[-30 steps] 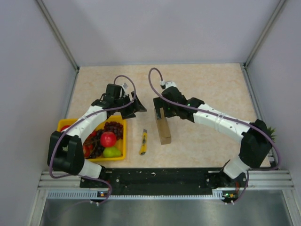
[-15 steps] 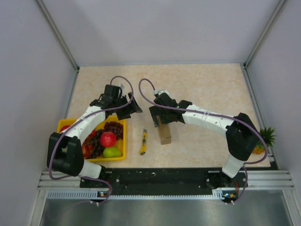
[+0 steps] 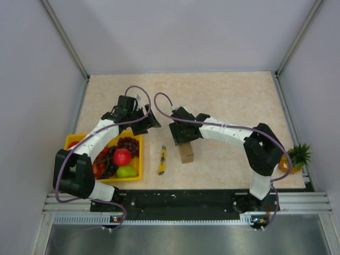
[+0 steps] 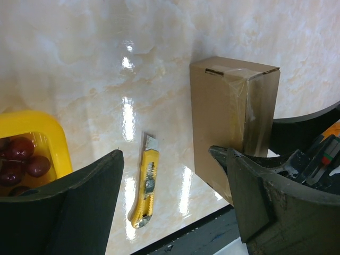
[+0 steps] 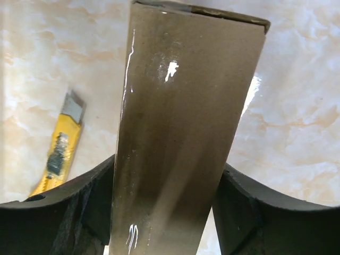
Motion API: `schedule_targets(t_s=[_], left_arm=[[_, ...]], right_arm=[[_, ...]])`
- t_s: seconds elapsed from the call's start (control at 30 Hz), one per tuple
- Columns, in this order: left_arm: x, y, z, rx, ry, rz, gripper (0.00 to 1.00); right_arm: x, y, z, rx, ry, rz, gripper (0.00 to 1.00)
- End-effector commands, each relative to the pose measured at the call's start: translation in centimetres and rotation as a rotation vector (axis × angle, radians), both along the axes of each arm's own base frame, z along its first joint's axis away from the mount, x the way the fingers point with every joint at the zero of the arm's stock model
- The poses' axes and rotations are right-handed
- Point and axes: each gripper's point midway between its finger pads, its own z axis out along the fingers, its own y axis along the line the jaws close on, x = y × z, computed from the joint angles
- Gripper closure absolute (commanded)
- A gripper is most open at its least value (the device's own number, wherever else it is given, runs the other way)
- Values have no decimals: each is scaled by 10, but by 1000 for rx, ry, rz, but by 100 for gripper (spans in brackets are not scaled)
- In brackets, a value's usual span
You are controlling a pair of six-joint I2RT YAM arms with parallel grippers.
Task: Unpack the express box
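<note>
Since before, our right claw [image 5: 167, 183] closed onto the box [image 4: 228, 117], hiding its far end; left claw [image 4: 170, 159] gapes empty; tray [image 4: 50, 133] holds fruit [image 3: 121, 157].

I'm working over a beige, marble-patterned table [image 3: 228, 101]. The express box [image 5: 180, 106] stands upright on it, between the jaws of my right gripper [image 5: 167, 212], whose fingers meet its two broad sides. A yellow utility knife [image 4: 144, 186] lies flat just left of those jaws, in line with the gap of my left gripper [image 4: 167, 159]. A yellow fruit tray [image 3: 141, 159] sits beside the left jaws. A pineapple [image 3: 296, 156] rests well apart, right of the right jaws.
</note>
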Motion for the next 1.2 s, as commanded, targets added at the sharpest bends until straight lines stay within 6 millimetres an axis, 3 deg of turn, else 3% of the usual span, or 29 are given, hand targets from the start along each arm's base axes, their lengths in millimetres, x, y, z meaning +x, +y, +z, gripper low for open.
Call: schedule_targets(t_s=[0.0, 0.07, 0.1, 0.23, 0.37, 0.5, 0.6, 0.67, 0.83, 0.93, 1.03, 1.17], left_arm=[[0, -2, 0, -8, 1, -25, 18], [-1, -1, -1, -6, 2, -24, 18], [-1, -1, -1, -4, -1, -23, 18], [-1, 0, -2, 1, 1, -24, 18], [-2, 0, -3, 1, 6, -25, 18], [-2, -1, -3, -5, 12, -27, 18], [-2, -2, -2, -4, 12, -30, 18], [-1, -1, -1, -1, 11, -30, 18], [0, 0, 5, 10, -8, -29, 22], [2, 2, 11, 14, -30, -26, 23], [2, 5, 17, 28, -49, -25, 20], [2, 12, 27, 67, -94, -20, 14]], right_arm=[[6, 26, 29, 144, -11, -2, 38], [4, 26, 36, 237, 23, -10, 39], [11, 34, 45, 312, 3, -7, 39], [22, 35, 55, 507, 54, -47, 41], [30, 31, 51, 638, 100, -66, 44], [54, 23, 52, 778, 116, -125, 46], [65, 13, 42, 709, 89, -155, 41], [73, -4, 34, 592, 53, -206, 39], [89, -49, 34, 365, -60, -333, 18], [94, -77, 43, 243, -113, -411, 13], [94, -87, 65, 213, -175, -423, 11], [86, -71, 99, 207, -262, -346, 13]])
